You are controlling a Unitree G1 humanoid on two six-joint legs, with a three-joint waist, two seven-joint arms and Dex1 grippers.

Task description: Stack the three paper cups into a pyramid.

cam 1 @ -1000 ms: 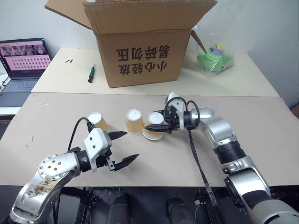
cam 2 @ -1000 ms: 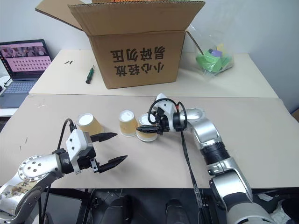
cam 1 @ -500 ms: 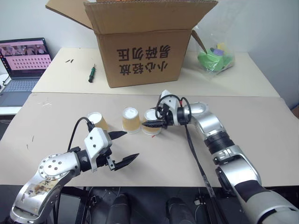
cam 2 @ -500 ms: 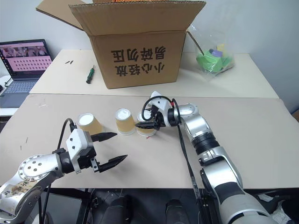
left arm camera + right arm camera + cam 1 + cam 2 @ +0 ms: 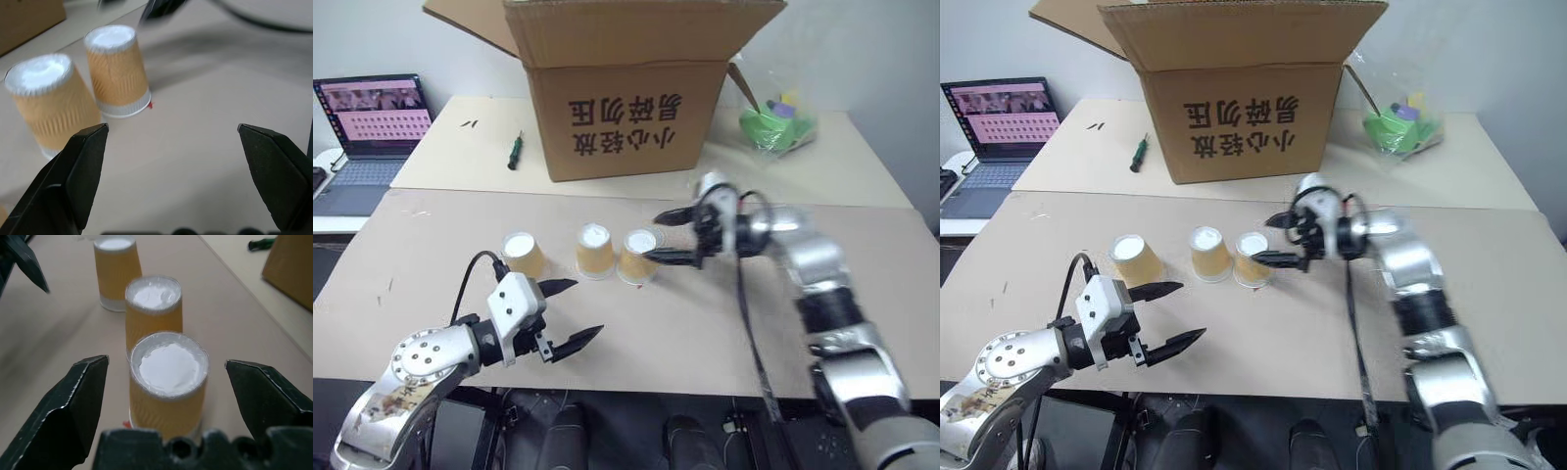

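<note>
Right end effector (image 5: 668,238) is now standing released and lifted clear of the right cup (image 5: 637,257), which it was gripping earlier. Three paper cups are sitting in a row mid-worktop (image 5: 724,333), upside down, axes upright. Left end effector (image 5: 570,312) is hovering spread wide, empty. Right wrist view is showing the cups' white bases in line.

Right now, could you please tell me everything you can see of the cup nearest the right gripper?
The cup is tan ribbed paper with a white rim and white base, standing upside down on the brown table, rightmost of the three in a row. The open right gripper hovers just beside it, not touching.
</note>
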